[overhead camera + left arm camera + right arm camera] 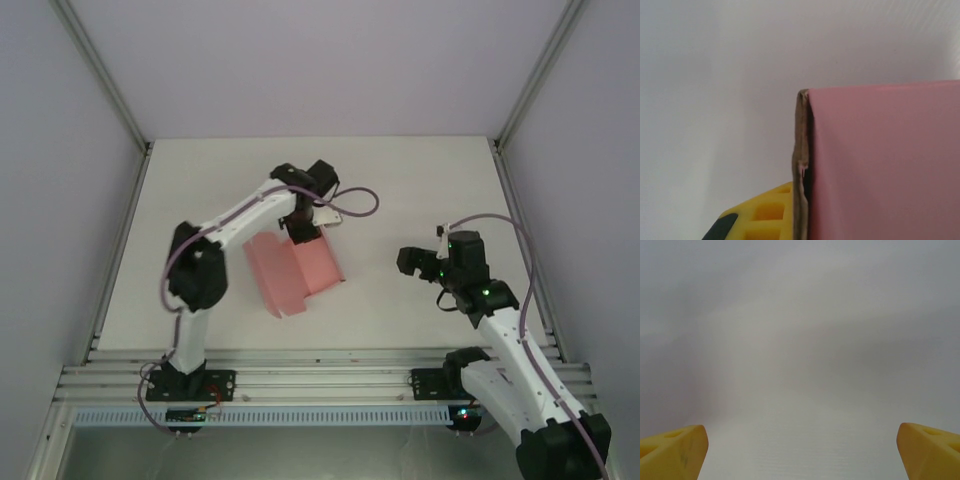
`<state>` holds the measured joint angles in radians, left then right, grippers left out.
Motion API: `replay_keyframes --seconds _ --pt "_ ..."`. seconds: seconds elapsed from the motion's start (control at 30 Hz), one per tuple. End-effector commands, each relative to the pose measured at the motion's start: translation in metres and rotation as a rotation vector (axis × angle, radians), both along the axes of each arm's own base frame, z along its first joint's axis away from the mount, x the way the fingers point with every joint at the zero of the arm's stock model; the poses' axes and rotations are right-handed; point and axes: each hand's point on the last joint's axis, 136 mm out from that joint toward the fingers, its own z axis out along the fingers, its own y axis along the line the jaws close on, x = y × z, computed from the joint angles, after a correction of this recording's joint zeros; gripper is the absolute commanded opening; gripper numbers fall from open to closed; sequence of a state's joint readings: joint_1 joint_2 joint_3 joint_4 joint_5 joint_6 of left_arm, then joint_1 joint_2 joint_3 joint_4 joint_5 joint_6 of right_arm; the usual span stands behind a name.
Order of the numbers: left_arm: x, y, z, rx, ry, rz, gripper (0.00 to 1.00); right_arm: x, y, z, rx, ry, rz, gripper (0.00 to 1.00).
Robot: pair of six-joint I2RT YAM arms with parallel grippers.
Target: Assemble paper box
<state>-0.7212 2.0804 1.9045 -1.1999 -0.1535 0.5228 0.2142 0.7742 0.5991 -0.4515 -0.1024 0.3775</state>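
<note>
The box [297,272] hangs half-folded from your left gripper [301,234], which is pinched shut on its far wall, likely to shift the box. Your right gripper [413,262], well apart, hangs wide open and empty, free to fold flaps.

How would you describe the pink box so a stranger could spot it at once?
Look at the white table, left of middle, under the tip of the left arm. There the box hangs half folded, its far edge pinched in the left pincer. It is the only pink thing, thin card against white and black.
</note>
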Motion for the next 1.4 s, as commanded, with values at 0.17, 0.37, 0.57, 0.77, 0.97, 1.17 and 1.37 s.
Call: replay_keyframes --seconds 0.17,0.37,0.57,0.77,0.97,1.17,1.37 --pt "-0.008 -0.009 -0.031 0.265 0.106 -0.162 0.0 -0.013 -0.006 -0.015 -0.002 0.081 0.004 0.99" --pt "-0.006 -0.027 -0.05 0.341 0.062 -0.216 0.28 -0.012 -0.006 -0.02 0.01 0.095 0.004 0.99" --pt "-0.007 -0.045 -0.031 0.251 0.04 -0.224 0.5 -0.012 -0.005 -0.02 0.022 0.093 0.013 0.99" --pt "-0.003 -0.065 0.01 0.101 -0.041 -0.202 0.74 -0.005 0.002 -0.009 0.05 0.041 0.041 0.98" --pt "0.029 -0.082 0.102 -0.265 -0.297 0.071 1.0 0.003 0.022 0.003 0.071 -0.009 0.159 0.99" --pt "0.049 -0.01 0.151 -0.627 -0.422 0.678 1.0 0.016 0.066 0.004 -0.036 -0.036 0.405 0.99" --pt "0.012 0.101 0.11 -0.802 -0.439 1.146 1.0 0.025 0.14 -0.007 -0.23 -0.025 0.773 0.99"
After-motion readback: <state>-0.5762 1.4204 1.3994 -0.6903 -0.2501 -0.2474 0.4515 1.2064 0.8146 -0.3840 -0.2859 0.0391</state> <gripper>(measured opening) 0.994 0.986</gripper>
